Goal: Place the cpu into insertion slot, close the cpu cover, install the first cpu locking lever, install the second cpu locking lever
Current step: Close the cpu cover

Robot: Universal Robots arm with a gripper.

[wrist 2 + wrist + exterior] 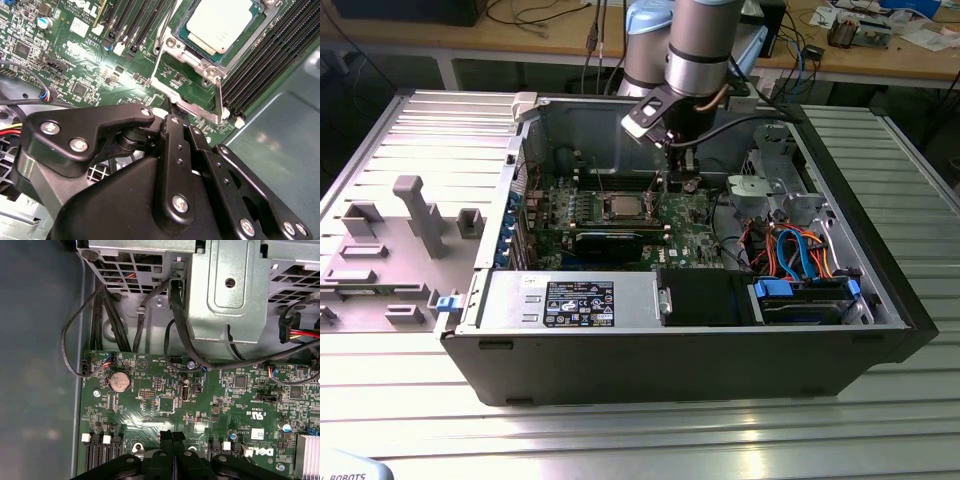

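In the insertion slot [172, 44] of the green motherboard [90, 60], the cpu [220, 22] lies flat with its silver top facing up. The cpu cover [202, 59] frames the chip with a silvery edge; whether it is fully down cannot be determined. A thin metal locking lever [219, 100] stands upright at one corner of the socket. Long dark memory slots [270, 55] run beside the socket.

The gripper [172, 434] hangs over the board near the socket, to the exterior view's right of the cpu. Its black fingers [166, 437] are pressed together with nothing between them.

In the first wrist view, a coin cell battery [119, 381] sits on the board, with black cables [175, 325] and a metal drive cage [230, 295] beyond it. The open computer case [650, 360] lies on a ribbed metal table [620, 440].
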